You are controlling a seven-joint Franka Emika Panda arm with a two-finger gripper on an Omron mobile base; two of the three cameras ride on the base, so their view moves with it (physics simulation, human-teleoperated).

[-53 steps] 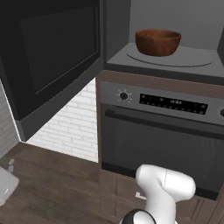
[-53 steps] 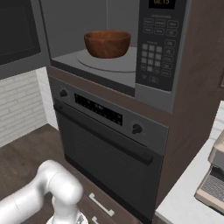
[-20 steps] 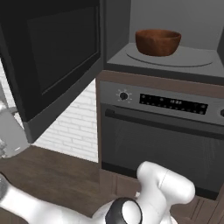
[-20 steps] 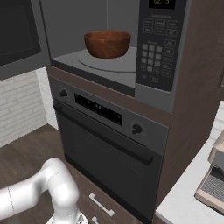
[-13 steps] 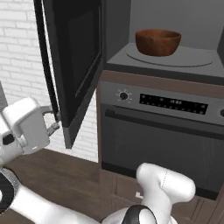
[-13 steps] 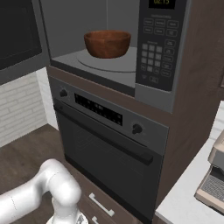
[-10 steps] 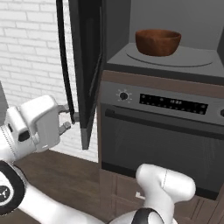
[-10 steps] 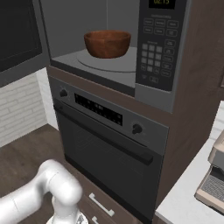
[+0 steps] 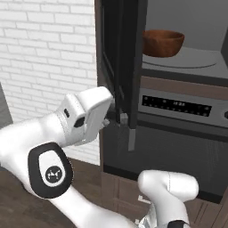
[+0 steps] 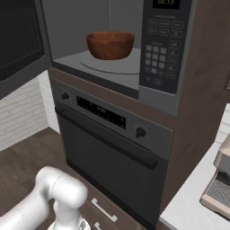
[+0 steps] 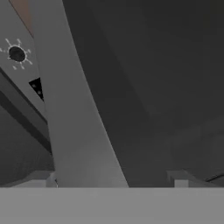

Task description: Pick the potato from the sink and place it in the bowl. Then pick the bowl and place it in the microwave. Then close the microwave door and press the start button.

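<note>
Room: white brick wall (image 9: 44, 53) on the left; dark wood floor (image 10: 27, 157) below; tall dark cabinet column holding the appliances.
Counter: pale counter (image 10: 197, 215) at lower right of the right base view, carrying a beige and grey appliance (image 10: 220, 184) that is cut off by the frame.
Microwave (image 10: 134, 49): built in, cavity open to view, grey inside, keypad panel (image 10: 161, 45) on its right with a lit display above.
Bowl (image 10: 110, 44): upright on the round pale turntable plate (image 10: 112, 63), roughly centred in the cavity; also seen at (image 9: 163, 42). I cannot tell from these angles whether the potato lies in it.
Microwave door (image 9: 122, 58): hinged on the left, swung partway, seen almost edge-on from the left base view; its lower edge hangs in front of the oven's upper left corner.
Oven (image 10: 112, 152): directly under the microwave, with two knobs, a dark display strip and a bar handle (image 10: 108, 139).
My hand (image 9: 116, 116): pressed against the outer face of the door near its lower edge; fingertips touch the panel. Whether the fingers are parted or closed, I cannot tell.
Hand view: grey door frame (image 11: 74, 122) runs diagonally, dark glossy window beside it, an oven knob (image 11: 16, 54) at upper left.
Open room: free floor to the left of the column and before the oven; my arm spans the lower left of the left base view.
</note>
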